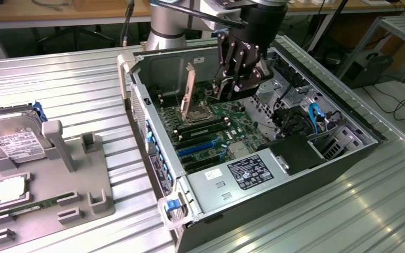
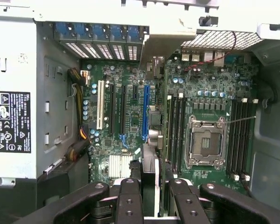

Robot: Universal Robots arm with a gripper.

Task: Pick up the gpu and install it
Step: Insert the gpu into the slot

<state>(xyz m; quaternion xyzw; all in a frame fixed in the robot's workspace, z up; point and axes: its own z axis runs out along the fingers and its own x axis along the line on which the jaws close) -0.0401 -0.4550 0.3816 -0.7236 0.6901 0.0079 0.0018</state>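
The gpu (image 2: 149, 173) is a thin black card seen edge-on in the wrist view. It stands on its long edge between my fingers. Its silver bracket (image 2: 164, 43) points at the case's rear slot openings. My gripper (image 2: 149, 189) is shut on the gpu's top edge. In the exterior view my gripper (image 1: 234, 87) hangs inside the open computer case (image 1: 153, 158), low over the green motherboard (image 1: 220, 118), and the bracket (image 1: 187, 92) stands upright beside it. The card runs along the long blue slot (image 2: 144, 112). I cannot tell whether it sits in the slot.
A power supply (image 1: 248, 171) fills the case's near end. The CPU socket (image 2: 205, 142) and memory slots (image 2: 175, 126) lie beside the card. On the exterior view's left, a grey fixture (image 1: 83, 184) holds a hard drive (image 1: 16, 142), a processor (image 1: 9, 190) and a green memory stick (image 1: 44, 203).
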